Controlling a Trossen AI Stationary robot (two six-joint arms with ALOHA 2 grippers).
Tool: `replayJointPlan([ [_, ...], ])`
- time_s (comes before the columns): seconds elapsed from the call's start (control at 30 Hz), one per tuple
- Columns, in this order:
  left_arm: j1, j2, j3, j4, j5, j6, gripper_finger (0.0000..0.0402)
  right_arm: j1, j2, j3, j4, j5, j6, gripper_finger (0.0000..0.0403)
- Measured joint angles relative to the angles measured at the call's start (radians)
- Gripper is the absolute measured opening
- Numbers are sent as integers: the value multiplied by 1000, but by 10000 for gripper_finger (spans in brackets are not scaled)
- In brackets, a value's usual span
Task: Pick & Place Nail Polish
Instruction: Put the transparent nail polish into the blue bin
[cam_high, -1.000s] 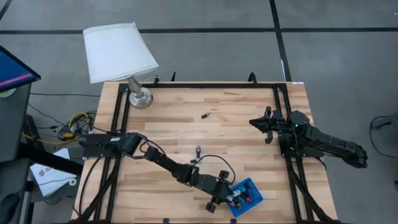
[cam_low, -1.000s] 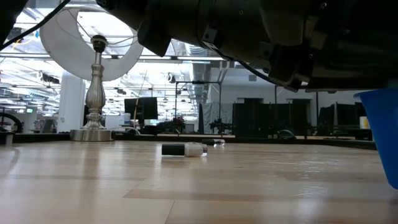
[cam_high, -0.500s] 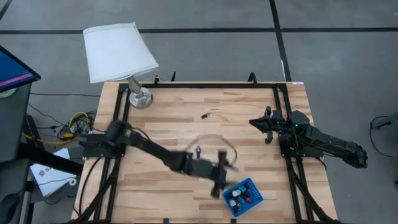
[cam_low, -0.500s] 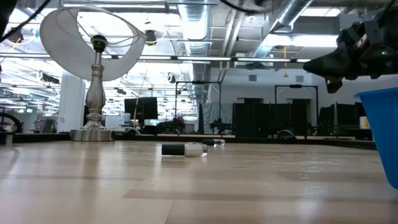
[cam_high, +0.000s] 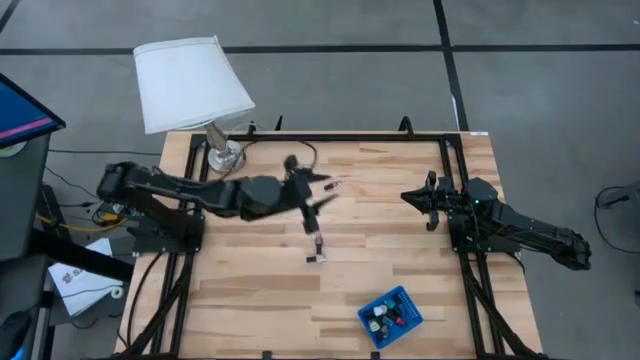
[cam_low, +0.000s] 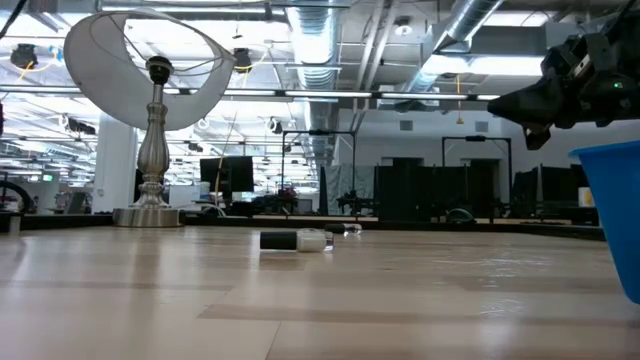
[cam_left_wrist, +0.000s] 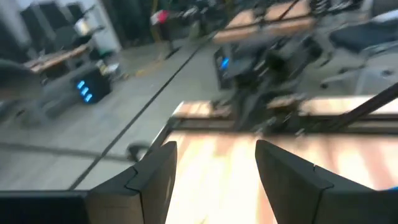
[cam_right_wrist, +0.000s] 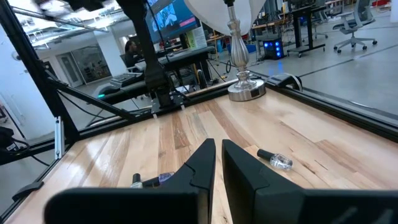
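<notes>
Dark-capped nail polish bottle (cam_high: 317, 250) flat, lengthwise toward wide-spread left gripper (cam_high: 316, 190)

Floor (cam_high: 400, 90): grey, crossed by dark lines.
Ceiling (cam_low: 330, 40): bare ducts and strip lights.
Lamp (cam_high: 190, 85): white shade, silver base.

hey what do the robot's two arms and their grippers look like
Both arms are dark, near-black jointed links. The left arm trails a thin black cable. The left gripper and right gripper each have two flat, dark, angular fingers.
</notes>
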Motion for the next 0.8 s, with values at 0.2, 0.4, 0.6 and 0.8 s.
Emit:
replayJointPlan([
  [0.2, 137, -56, -228, 115, 87, -61, 214, 0, 0, 0, 0, 0, 0, 21],
  [0.4, 265, 47, -316, 250, 207, -62, 232, 0, 0, 0, 0, 0, 0, 21],
  [0.6, 394, 195, -317, 327, 344, -75, 248, 0, 0, 0, 0, 0, 0, 21],
  [0.8, 484, 300, -318, 348, 452, -107, 250, 0, 0, 0, 0, 0, 0, 21],
])
